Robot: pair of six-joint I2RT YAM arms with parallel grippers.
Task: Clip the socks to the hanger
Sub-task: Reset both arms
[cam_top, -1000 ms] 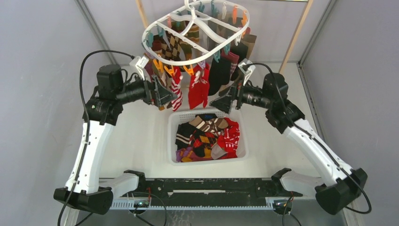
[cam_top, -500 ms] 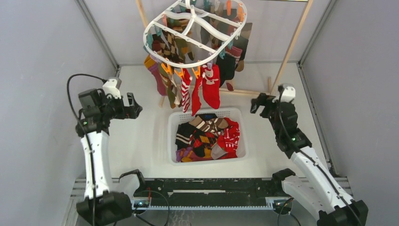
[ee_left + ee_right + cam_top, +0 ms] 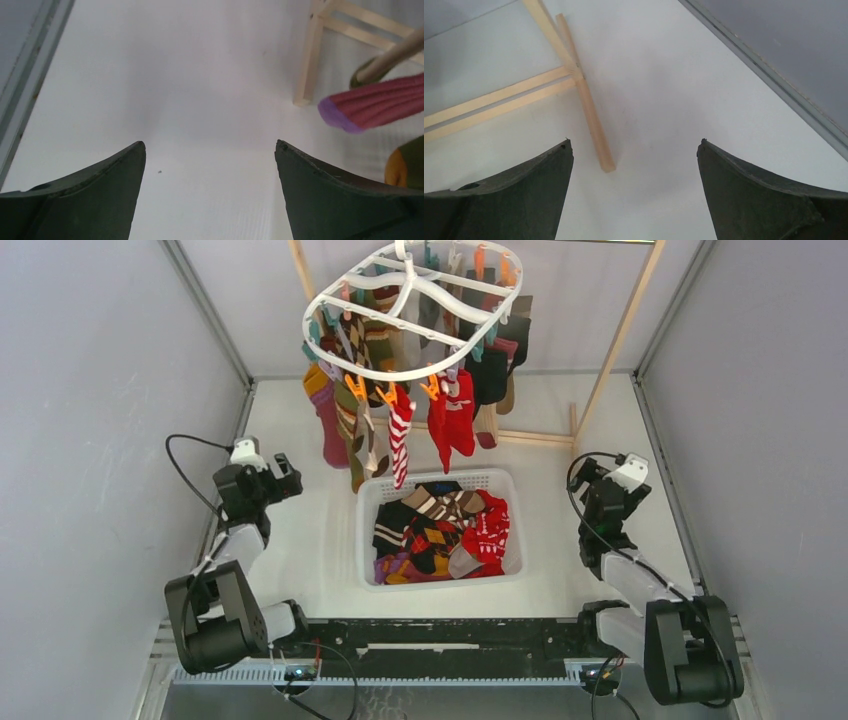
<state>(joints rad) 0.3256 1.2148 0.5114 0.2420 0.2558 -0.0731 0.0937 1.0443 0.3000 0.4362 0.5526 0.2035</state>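
— Where's the hanger (image 3: 420, 282)?
— At twelve o'clock, hanging high, with socks (image 3: 452, 420) clipped round its rim. Below it, in the middle of the surface (image 3: 300, 530), the white basket (image 3: 445, 582) holds loose socks (image 3: 440, 535).
— And your pincers?
— My left pincer (image 3: 209, 145) is at nine and my right pincer (image 3: 634, 141) at three. Both are spread wide, holding nothing, well apart from the hanger.

Top view looks steeply down from high at 6 o'clock. Wrist views, behind left tool (image 3: 210, 150) and right tool (image 3: 634, 147), skim the surface (image 3: 200, 75) toward 12 o'clock; all share the wooden frame (image 3: 540, 438).
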